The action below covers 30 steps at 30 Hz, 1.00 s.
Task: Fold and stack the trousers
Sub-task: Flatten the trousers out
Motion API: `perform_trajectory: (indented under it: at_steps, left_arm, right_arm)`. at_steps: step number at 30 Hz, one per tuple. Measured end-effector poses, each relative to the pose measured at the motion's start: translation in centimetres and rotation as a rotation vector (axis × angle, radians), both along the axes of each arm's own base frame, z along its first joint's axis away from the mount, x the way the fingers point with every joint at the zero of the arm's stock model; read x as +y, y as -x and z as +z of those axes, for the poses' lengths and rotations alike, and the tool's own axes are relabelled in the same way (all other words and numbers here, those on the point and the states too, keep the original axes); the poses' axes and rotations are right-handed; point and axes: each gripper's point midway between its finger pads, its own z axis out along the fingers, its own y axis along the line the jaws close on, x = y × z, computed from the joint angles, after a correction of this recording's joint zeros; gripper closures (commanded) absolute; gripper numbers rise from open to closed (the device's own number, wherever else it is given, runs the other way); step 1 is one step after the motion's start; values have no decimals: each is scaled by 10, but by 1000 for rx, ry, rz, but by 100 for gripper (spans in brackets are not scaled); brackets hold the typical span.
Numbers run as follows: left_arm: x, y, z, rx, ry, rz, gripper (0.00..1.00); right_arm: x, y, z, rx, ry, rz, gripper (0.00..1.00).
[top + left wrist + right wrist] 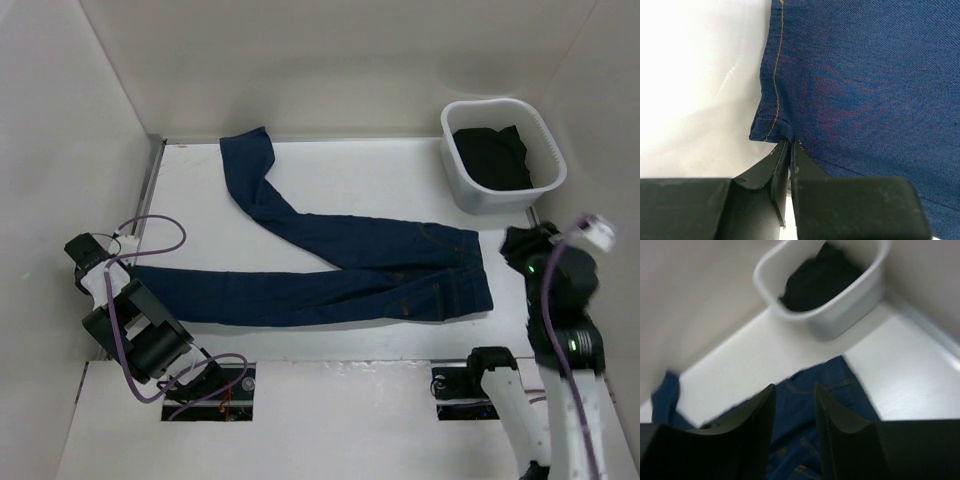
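left gripper [790,145] — pinched shut on trousers [865,90] leg hem | right gripper [794,387] — part-open, empty, near waist end

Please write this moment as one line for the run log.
left fingers: shut on jeans hem | right fingers: open, empty, near waist end | jeans: spread on table, unfolded

dark navy trousers [400,272], flat, legs leftward, apart
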Motion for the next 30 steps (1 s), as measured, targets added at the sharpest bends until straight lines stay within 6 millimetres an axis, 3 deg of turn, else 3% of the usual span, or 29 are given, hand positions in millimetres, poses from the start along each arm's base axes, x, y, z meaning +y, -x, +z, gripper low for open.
perform_trajectory:
  at_steps: [3,5,8,11,15,17,22,25,30]
  left_arm:
    - [3,-1,2,-7,-11,-2,99]
    - [5,-1,2,-10,-17,2,99]
    - [7,0,1,-14,-22,5,99]
    - [6,0,-1,-15,-23,4,99]
    - [8,-2,1,-23,-31,5,99]
    - [9,-2,1,-26,-33,5,99]
    - [10,-5,2,-42,-37,4,99]
    - [11,-7,4,-54,-39,5,99]
    - [11,-8,4,-64,-32,9,98]
  right_arm:
    - [57,-70,-53,202,-16,227,62]
    - [96,-98,-99,366,21,354,65]
    - [138,-113,-165,607,86,494,72]
    - [149,-107,-203,758,107,551,79]
    - [145,-75,-218,859,100,586,87]
    - [149,-50,-220,893,84,610,87]
    - [184,42,-224,942,14,758,87]
    - [185,88,-236,1014,-37,777,88]
    - [177,127,-243,1103,-110,722,86]
